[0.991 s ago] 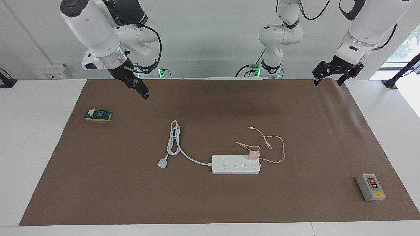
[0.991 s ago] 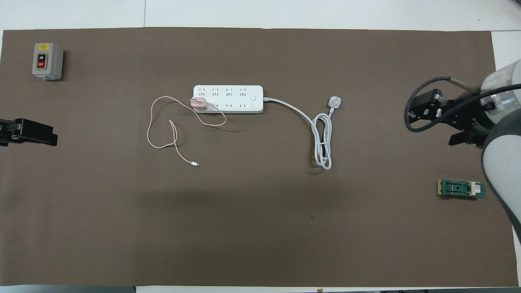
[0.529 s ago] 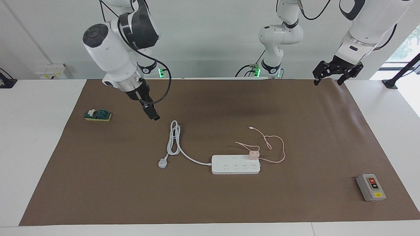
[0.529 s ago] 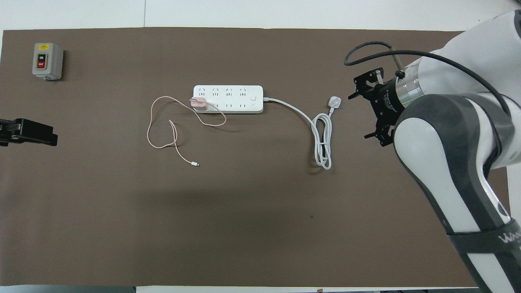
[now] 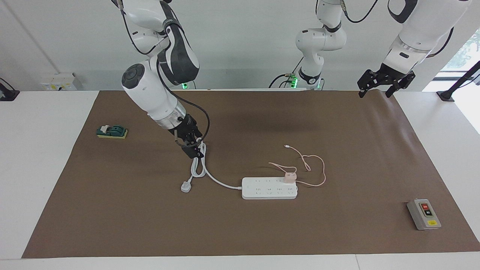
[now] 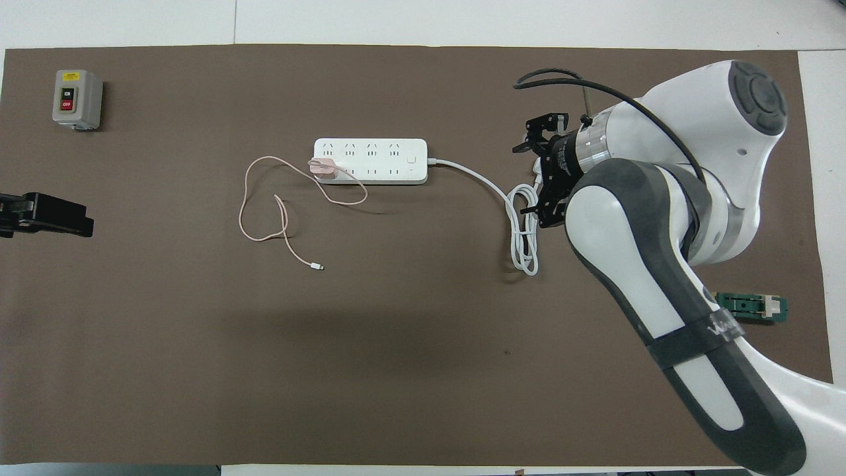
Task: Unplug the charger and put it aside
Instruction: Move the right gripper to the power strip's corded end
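Observation:
The charger (image 5: 289, 177) is a pale-pink cube plugged into the white power strip (image 5: 269, 188) at the end toward the left arm. It also shows in the overhead view (image 6: 324, 168), on the strip (image 6: 370, 160). Its thin pink cable (image 5: 318, 165) loops on the mat nearer to the robots, ending in a small connector (image 6: 318, 266). My right gripper (image 5: 192, 148) is open and hangs well above the strip's coiled white cord (image 5: 198, 165), well apart from the charger; it also shows in the overhead view (image 6: 532, 170). My left gripper (image 5: 378, 88) waits open, raised at the mat's short end.
The cord's white plug (image 5: 186, 186) lies on the brown mat (image 5: 240, 232). A grey switch box (image 5: 423, 213) sits toward the left arm's end. A green knife switch (image 5: 111, 131) sits toward the right arm's end.
My right arm has swung in from the mat's corner and come down, so its gripper is now over the coiled white cord. The left arm and the charger have not moved.

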{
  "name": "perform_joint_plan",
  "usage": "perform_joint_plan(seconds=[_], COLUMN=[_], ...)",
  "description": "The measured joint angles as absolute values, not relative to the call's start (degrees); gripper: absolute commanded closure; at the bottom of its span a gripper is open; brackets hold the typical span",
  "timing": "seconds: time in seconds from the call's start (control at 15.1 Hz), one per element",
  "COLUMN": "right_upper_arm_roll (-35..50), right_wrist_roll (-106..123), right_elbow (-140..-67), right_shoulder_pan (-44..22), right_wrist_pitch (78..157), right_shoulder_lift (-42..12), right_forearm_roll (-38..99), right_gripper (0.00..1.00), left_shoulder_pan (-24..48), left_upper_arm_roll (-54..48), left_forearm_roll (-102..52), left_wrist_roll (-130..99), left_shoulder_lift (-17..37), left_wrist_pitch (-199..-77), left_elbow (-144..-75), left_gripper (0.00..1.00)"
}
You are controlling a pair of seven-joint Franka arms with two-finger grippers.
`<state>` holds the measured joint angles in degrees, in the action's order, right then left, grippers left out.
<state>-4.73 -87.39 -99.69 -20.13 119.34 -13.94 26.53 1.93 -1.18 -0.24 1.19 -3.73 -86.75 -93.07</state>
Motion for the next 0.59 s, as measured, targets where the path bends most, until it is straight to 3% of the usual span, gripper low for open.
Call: perform_joint_plan(seconds=[0.26, 0.59], right_upper_arm_roll=[-4.62, -4.52], right_wrist_roll=[-87.05, -86.98], right_elbow=[-98.64, -90.56], right_shoulder_pan=[-21.66, -22.85], right_wrist_pitch=[120.50, 121.16], right_shoulder_lift=[-18.26, -27.42], right_forearm_roll=[32.93, 34.10], right_gripper=[0.00, 0.00], left_shoulder_pan=[1.96, 2.01], left_upper_arm_roll=[-1.32, -1.39], left_forearm_roll=[-0.24, -0.24], left_wrist_roll=[1.05, -17.24], left_shoulder_lift=[-3.73, -3.74], left_wrist_pitch=[-86.75, -88.53], left_elbow=[-93.07, -93.29], left_gripper=[0.00, 0.00])
